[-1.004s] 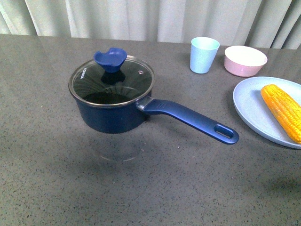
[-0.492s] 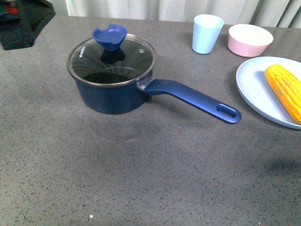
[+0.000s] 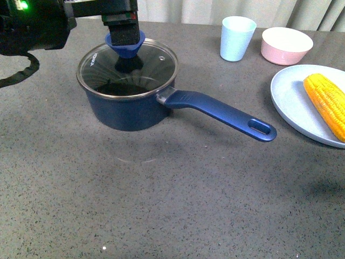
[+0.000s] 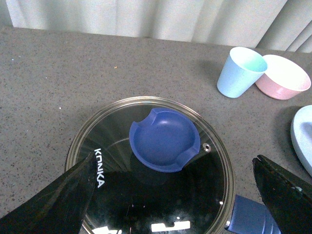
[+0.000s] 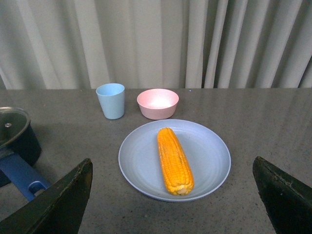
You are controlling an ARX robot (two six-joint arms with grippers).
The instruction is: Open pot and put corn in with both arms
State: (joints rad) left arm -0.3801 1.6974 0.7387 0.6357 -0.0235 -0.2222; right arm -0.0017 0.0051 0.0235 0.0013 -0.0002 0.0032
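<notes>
left gripper (image 4: 174, 163) spread wide over knob (image 4: 165, 139), lid (image 3: 129, 75) on | right gripper (image 5: 171, 165) spread, apart from corn (image 5: 174, 158) | pot (image 3: 126, 110) far-left of table (image 3: 188, 205), corn on plate (image 5: 209, 146) at right edge | risk: off-centre pinch slips off flared knob, glass lid drops back

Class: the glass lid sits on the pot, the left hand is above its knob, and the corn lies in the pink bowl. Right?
No: the corn lies on the pale blue plate, not in the pink bowl; the right wrist view shows it. Lid, pot and left hand are as stated.
</notes>
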